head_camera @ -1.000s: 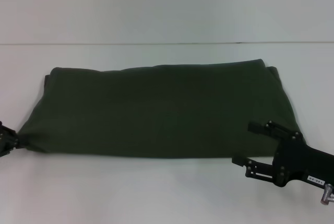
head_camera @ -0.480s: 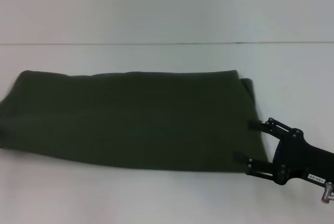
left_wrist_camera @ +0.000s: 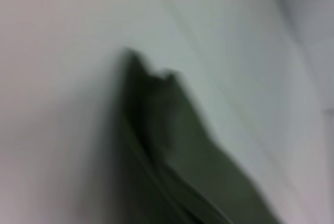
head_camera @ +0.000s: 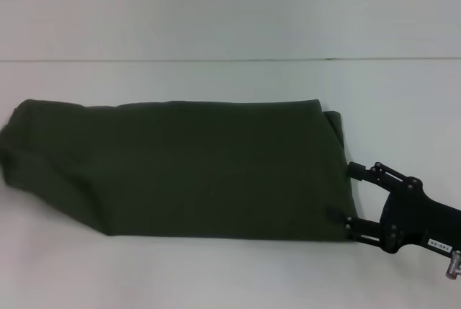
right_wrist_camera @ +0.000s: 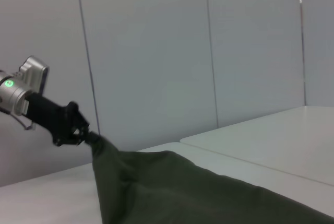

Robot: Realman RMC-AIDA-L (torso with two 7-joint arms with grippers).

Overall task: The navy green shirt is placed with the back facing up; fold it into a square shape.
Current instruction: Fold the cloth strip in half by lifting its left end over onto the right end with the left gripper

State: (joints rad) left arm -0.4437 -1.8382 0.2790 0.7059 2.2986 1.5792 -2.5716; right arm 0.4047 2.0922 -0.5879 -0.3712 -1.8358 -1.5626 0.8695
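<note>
While the navy green shirt [head_camera: 187, 168] lies as a long folded band across the white table [head_camera: 230, 273], plain side up, both our grippers sit at its ends. Right gripper [head_camera: 344, 195] is at the shirt's near right corner in head view: two black fingers spread, one finger [head_camera: 358, 171] at the cloth's right edge, the other near the bottom corner where the tip overlaps the fabric. Looks parted w/ cloth edge between the fingers, not pinching. Left gripper [right_wrist_camera: 78, 130] isn't in head view; we only see it from the right wrist cam, at the shirt's far end. There the cloth bunches to a point right at its tip and rises off the table, so it's clamped on that corner. Shirt's left end in head view runs to the frame edge and tapers, near edge slanting up toward the left. Left wrist cam is blurry: just a raised fold of green cloth [left_wrist_camera: 177, 145] over the tabletop, own fingers not seen.
</note>
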